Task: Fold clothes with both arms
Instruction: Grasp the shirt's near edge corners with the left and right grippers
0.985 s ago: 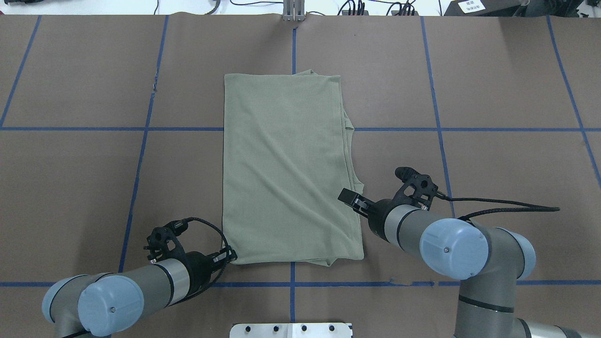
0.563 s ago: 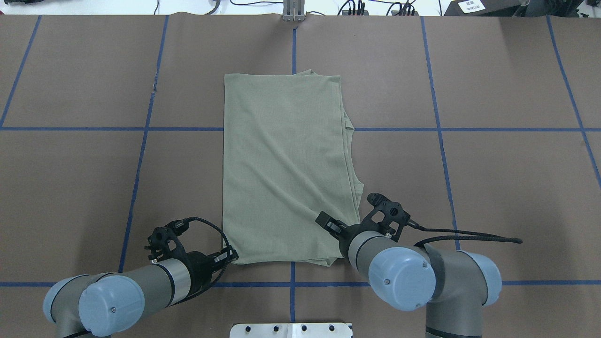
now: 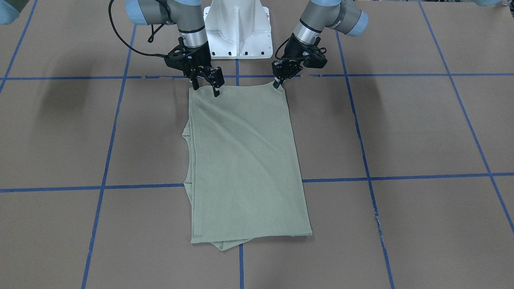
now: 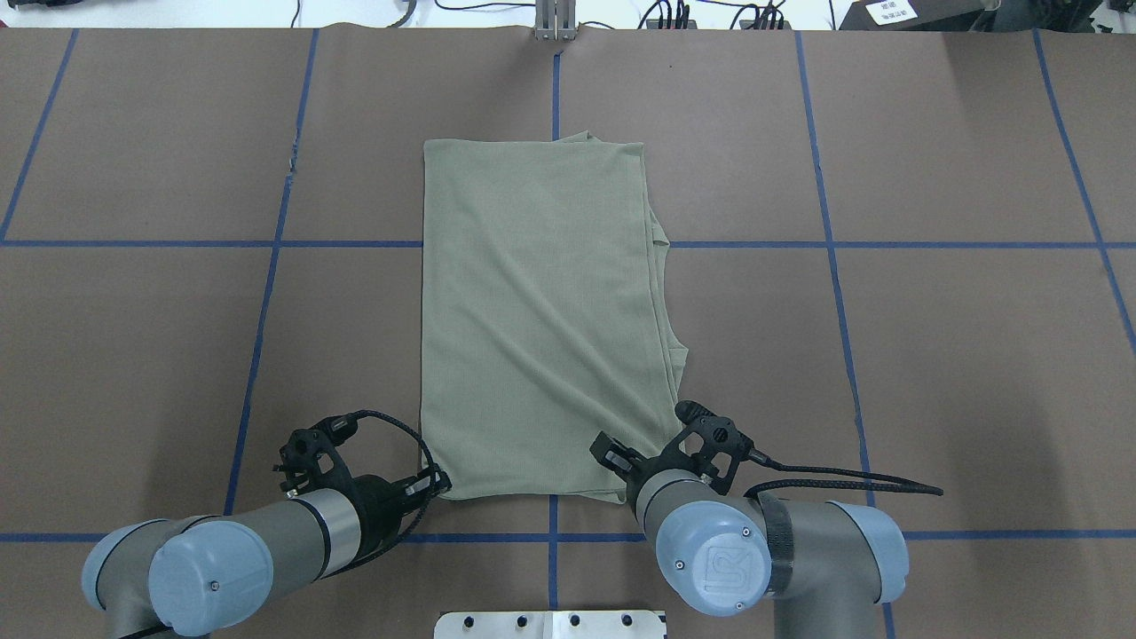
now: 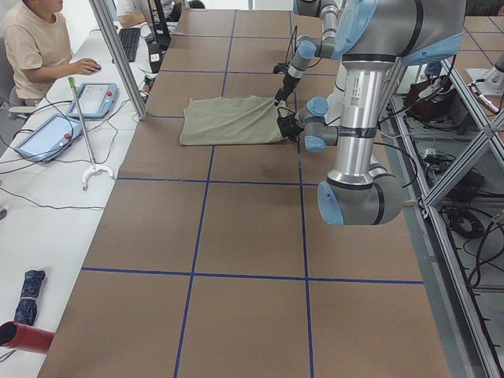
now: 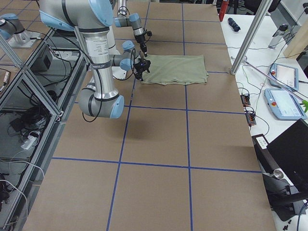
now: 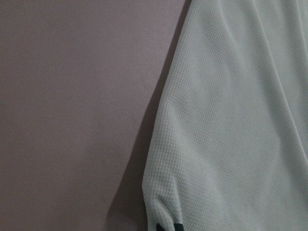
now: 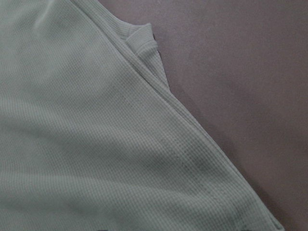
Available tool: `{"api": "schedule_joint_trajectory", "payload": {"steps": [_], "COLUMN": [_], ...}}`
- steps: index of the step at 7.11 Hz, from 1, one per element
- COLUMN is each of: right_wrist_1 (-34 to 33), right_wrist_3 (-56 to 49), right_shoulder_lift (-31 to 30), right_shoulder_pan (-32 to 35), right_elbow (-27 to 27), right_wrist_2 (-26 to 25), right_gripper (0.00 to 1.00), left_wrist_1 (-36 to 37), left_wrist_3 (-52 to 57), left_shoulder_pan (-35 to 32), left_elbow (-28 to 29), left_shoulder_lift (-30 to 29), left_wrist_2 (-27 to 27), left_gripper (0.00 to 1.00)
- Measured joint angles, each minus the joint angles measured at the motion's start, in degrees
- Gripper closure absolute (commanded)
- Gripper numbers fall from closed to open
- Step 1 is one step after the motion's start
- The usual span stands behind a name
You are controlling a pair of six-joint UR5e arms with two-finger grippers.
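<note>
**Both tools at the near corners of the folded shirt**

The sage-green shirt (image 4: 541, 311) lies flat in the middle of the brown worktop (image 4: 932, 355), folded into a long rectangle that runs from 12 to 6 o'clock as seen from behind the robot. Under-layers peek out along its 3 o'clock edge.

The left tool (image 3: 277, 83) sits at the shirt's 7 o'clock corner. Its fingers are pinched together on the cloth, which puckers there in the wrist view.

The right tool (image 3: 207, 90) hangs over the 5 o'clock corner with its fingers spread apart, gripping nothing; I can't tell whether the tips touch the fabric.

The white pedestal (image 3: 237, 28) stands at 6 o'clock, between the arms.
</note>
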Motion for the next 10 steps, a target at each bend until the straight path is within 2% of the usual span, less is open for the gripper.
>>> {"api": "schedule_joint_trajectory", "payload": {"steps": [2,3,4,7,8,9,10], "right_wrist_1": [0.1,0.2,0.4,0.4,-0.3,-3.8,-10.1], "right_wrist_3": [0.3,0.7,1.6,2.4,2.4,2.4,2.4], "right_shoulder_lift": [0.6,1.0,1.4,2.0,2.0,2.1,2.2], "right_shoulder_pan": [-0.1,-0.1,-0.1,0.1,0.4,0.7,0.4], "right_elbow": [-0.2,-0.3,-0.4,0.2,2.5,7.6,13.6], "right_wrist_2": [-0.4,-1.0,-1.5,-1.8,-1.8,-1.8,-1.7], "right_gripper": [0.50,0.95,1.00,1.00,1.00,1.00,1.00], "left_wrist_1": [0.0,0.0,0.0,0.0,0.1,1.3,5.1], "left_wrist_3": [0.0,0.0,0.0,0.2,0.7,2.1,3.6], "left_shoulder_pan": [0.0,0.0,0.0,0.0,-0.2,-0.5,-0.8], "left_elbow": [0.0,0.0,0.0,-0.3,-1.5,-4.9,-10.9], "left_shoulder_lift": [0.1,0.1,0.0,-0.1,0.1,0.8,1.8], "left_wrist_2": [0.0,0.1,0.1,-0.1,-0.4,-1.4,-3.5], "left_gripper": [1.00,1.00,1.00,1.00,1.00,1.00,1.00]}}
